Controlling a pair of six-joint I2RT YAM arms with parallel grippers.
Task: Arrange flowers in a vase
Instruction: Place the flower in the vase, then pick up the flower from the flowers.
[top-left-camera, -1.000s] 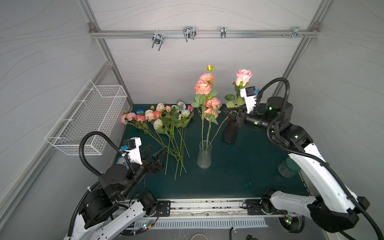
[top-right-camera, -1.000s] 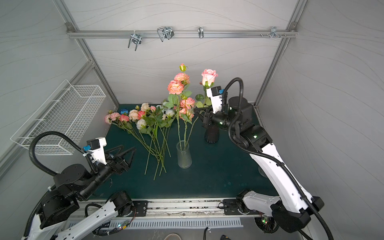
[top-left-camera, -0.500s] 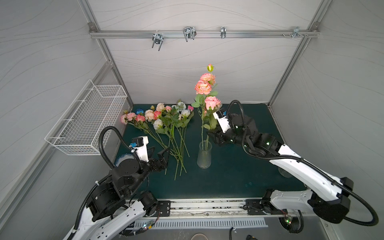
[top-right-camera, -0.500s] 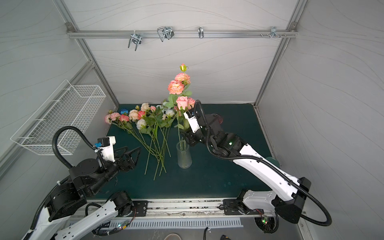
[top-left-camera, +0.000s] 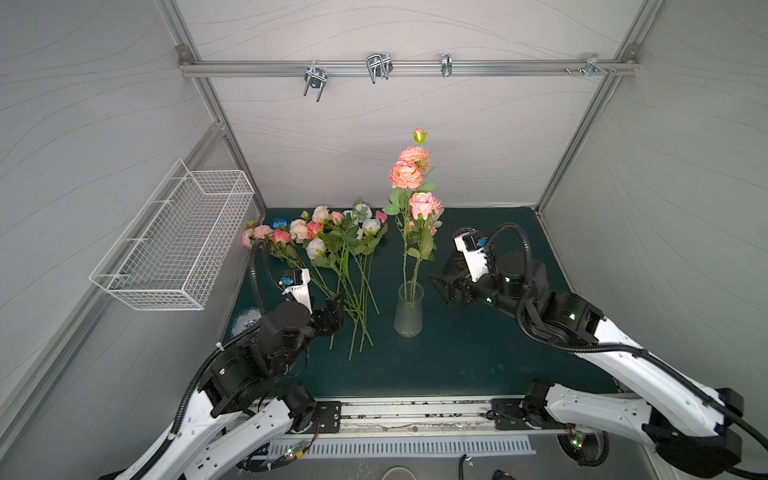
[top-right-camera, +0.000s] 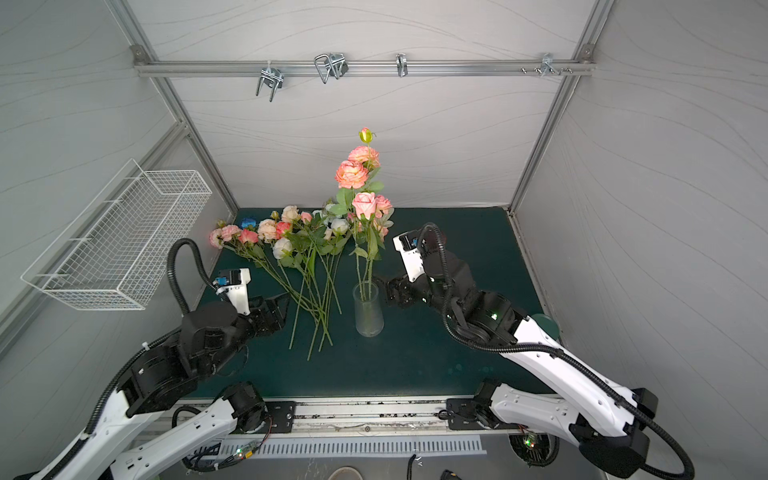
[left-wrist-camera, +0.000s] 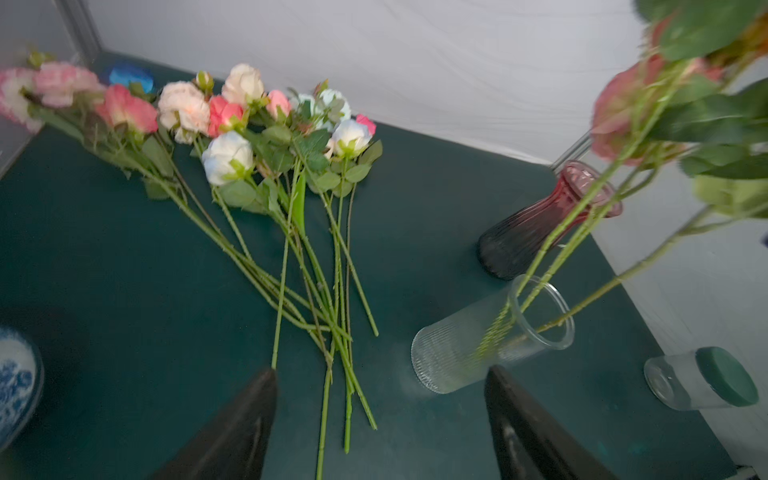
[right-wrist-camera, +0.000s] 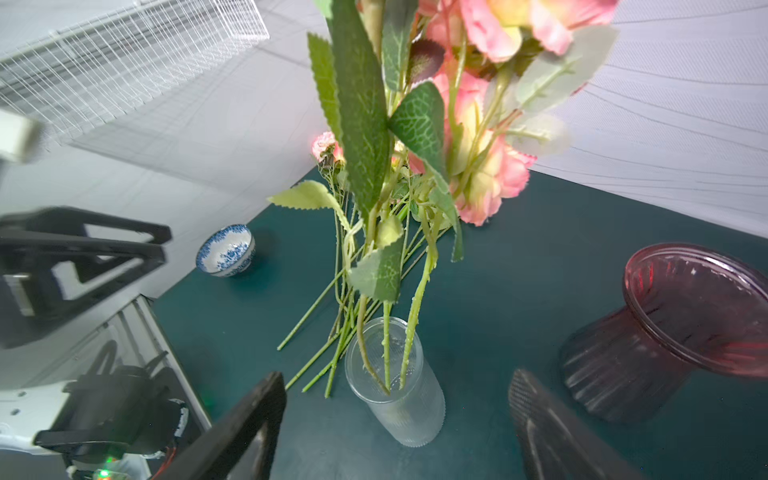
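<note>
Flowers (top-left-camera: 332, 245) lay in a loose fan on the green counter (top-left-camera: 478, 361), blooms toward the back wall and cut ends toward the arms. We saw pink, peach, white and pale blue heads among them, and a blue rose (top-left-camera: 279, 222) at the far left edge of the pile. Just right of the pile stood a clear ribbed vase (top-left-camera: 408, 318), upright. We counted three stems (right-wrist-camera: 386, 345) inside it, carrying pink and peach blooms (top-left-camera: 415, 195) high above its rim.

The left tool (top-left-camera: 332, 313) hung over the cut ends of the lying stems with its jaws apart and nothing gripped; we could not tell whether it touched a stem. The right tool (top-left-camera: 449, 291) sat just beside the vase on its right, near the rim, jaws wide apart and holding nothing.

Beyond the clear vase, in the wrist views, we made out a red vase (right-wrist-camera: 665, 332). A blue-and-white bowl (right-wrist-camera: 226, 251) stood at the counter's left edge, and a green-lidded jar (left-wrist-camera: 702, 378) sat at its right edge. A wire basket (top-left-camera: 174, 241) hung on the left wall.
</note>
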